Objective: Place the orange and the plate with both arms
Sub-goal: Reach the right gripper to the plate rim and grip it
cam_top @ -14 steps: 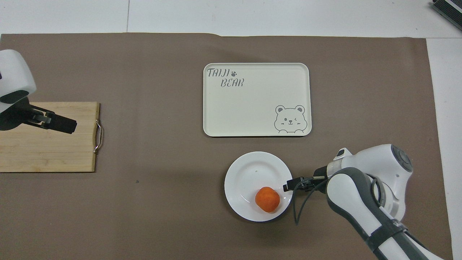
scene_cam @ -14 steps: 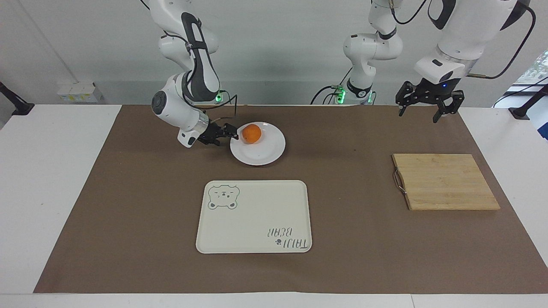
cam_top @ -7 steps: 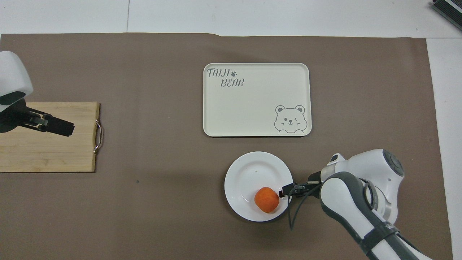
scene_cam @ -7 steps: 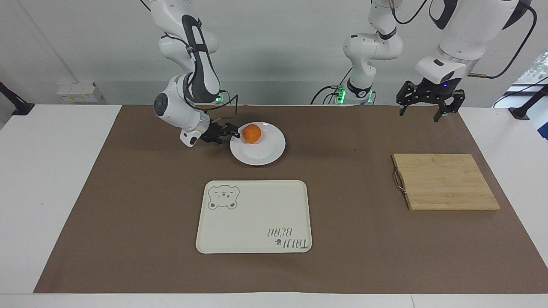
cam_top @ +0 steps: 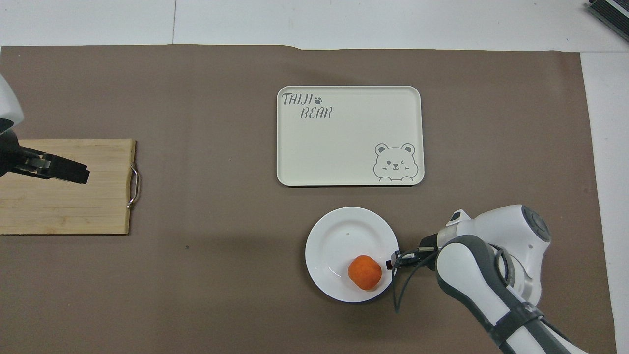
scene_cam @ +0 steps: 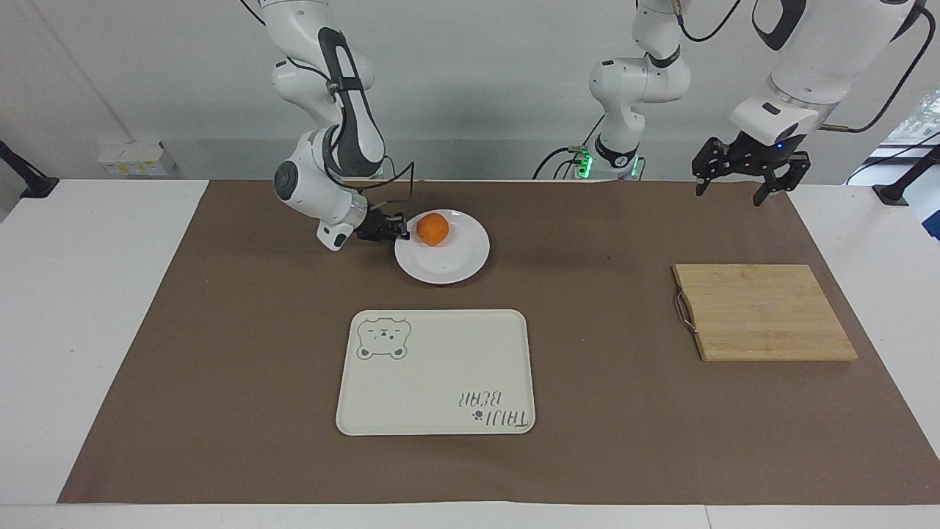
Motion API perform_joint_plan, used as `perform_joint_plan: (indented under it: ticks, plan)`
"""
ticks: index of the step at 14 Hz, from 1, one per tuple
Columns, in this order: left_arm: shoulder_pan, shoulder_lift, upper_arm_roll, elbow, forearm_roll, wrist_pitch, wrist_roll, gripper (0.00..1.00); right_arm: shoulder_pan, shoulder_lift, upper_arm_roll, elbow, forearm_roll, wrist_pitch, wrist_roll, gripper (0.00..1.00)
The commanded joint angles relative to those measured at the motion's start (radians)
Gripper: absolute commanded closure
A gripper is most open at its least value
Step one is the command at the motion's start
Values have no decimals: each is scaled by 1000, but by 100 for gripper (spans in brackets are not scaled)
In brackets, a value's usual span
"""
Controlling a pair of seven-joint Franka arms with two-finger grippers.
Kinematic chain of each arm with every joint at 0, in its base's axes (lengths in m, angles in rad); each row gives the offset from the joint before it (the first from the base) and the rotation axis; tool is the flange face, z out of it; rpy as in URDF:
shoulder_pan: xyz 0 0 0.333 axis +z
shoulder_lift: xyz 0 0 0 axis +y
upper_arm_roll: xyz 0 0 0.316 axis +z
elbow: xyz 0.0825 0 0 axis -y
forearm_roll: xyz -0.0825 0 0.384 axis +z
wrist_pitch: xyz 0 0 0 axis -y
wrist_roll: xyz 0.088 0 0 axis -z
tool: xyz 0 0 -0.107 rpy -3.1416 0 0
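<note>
orange (scene_cam: 432, 228) on the plate (scene_cam: 455, 261), plate nearer the robots than the tray (scene_cam: 436, 372), cutting board (scene_cam: 764, 311) well apart toward the left arm's end, all on the table mat (scene_cam: 220, 330)

A white table (scene_cam: 88, 308) carries a large brown paper mat (scene_cam: 242, 382) that covers most of its top, leaving white margins at both ends. Three things lie directly on the mat. The cream rectangular tray (scene_cam: 436, 372) with a bear drawing and the words "TAIJI BEAR" sits about midway along the mat. The white plate (scene_cam: 452, 257) lies near the tray, nearer to the robots than the tray, slightly toward the right arm's end. The bamboo cutting board (scene_cam: 764, 312), with a metal handle on its tray-facing edge, lies well apart from the tray, toward the left arm's end.
</note>
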Motion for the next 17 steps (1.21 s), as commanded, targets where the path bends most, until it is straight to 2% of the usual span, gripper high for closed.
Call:
perform_joint_plan:
  ticks: [1, 8, 15, 17]
  plan:
    - [13, -9, -10, 3, -13, -21, -30, 0, 6, 15, -2, -8, 22, 27, -25, 100]
    - [12, -12, -10, 2, -11, -15, -25, 0, -11, 71, -5, 146, 20, -88, -20, 100]
    - [15, -12, -10, 2, -11, -15, -24, 0, -89, 79, -6, 267, 19, -254, -32, 100]
    - [15, -12, -10, 2, -11, -15, -25, 0, -110, 105, -6, 314, 37, -292, -35, 100]
